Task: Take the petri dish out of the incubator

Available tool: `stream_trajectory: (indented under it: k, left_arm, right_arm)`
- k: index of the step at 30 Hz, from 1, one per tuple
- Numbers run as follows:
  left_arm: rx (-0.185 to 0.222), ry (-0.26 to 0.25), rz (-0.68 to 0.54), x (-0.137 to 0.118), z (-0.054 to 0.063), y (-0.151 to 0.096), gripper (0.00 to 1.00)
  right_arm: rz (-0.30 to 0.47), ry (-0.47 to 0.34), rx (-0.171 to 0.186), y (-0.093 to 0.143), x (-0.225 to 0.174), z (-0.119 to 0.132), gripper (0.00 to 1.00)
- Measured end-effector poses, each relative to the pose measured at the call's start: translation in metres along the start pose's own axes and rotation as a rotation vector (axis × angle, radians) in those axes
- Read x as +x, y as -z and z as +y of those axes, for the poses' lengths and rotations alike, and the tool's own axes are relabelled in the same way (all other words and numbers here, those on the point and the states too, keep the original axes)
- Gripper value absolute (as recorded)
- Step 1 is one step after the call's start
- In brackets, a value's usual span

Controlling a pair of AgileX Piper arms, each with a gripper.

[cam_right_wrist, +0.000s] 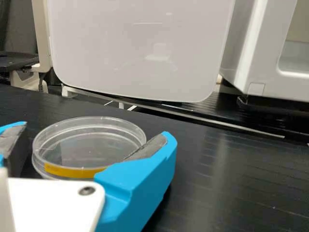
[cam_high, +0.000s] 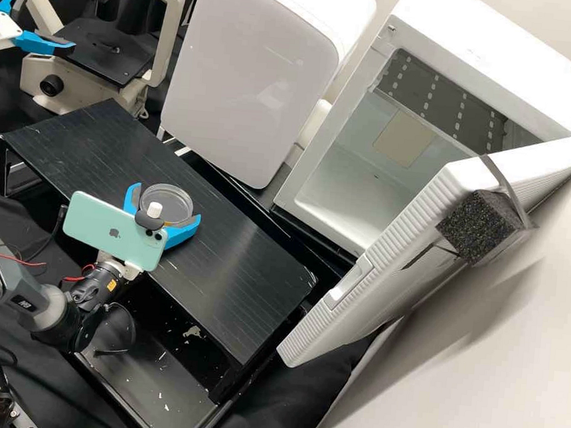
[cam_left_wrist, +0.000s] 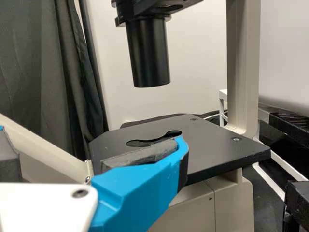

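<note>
Two fingers of the right gripper (cam_high: 166, 202), closed, hold the petri dish (cam_right_wrist: 87, 147) midway between the long edges of the black stand (cam_high: 253, 278), outside the incubator (cam_high: 493, 52), probably for clean release; the left gripper (cam_high: 49, 19) gapes, empty.
</note>
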Motion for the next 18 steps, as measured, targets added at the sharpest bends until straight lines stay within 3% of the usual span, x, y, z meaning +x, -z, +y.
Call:
stream_trajectory:
  k: [5,8,9,13,18]
  left_arm:
    - [0.0,0.0,0.0,0.0,0.0,0.0,1.0]
    - [0.0,0.0,0.0,0.0,0.0,0.0,1.0]
    - [0.0,0.0,0.0,0.0,0.0,0.0,1.0]
    - [0.0,0.0,0.0,0.0,0.0,0.0,1.0]
    - [0.0,0.0,0.0,0.0,0.0,0.0,1.0]
  right_arm:
    - [0.018,-0.045,-0.028,0.006,-0.004,0.008,1.0]
    - [0.028,-0.098,-0.016,0.013,-0.012,0.015,1.0]
    - [0.028,-0.112,-0.006,0.015,-0.015,0.016,1.0]
    - [0.021,-0.259,0.11,0.021,-0.031,0.027,1.0]
    - [-0.001,-0.414,0.183,0.023,-0.044,0.034,1.0]
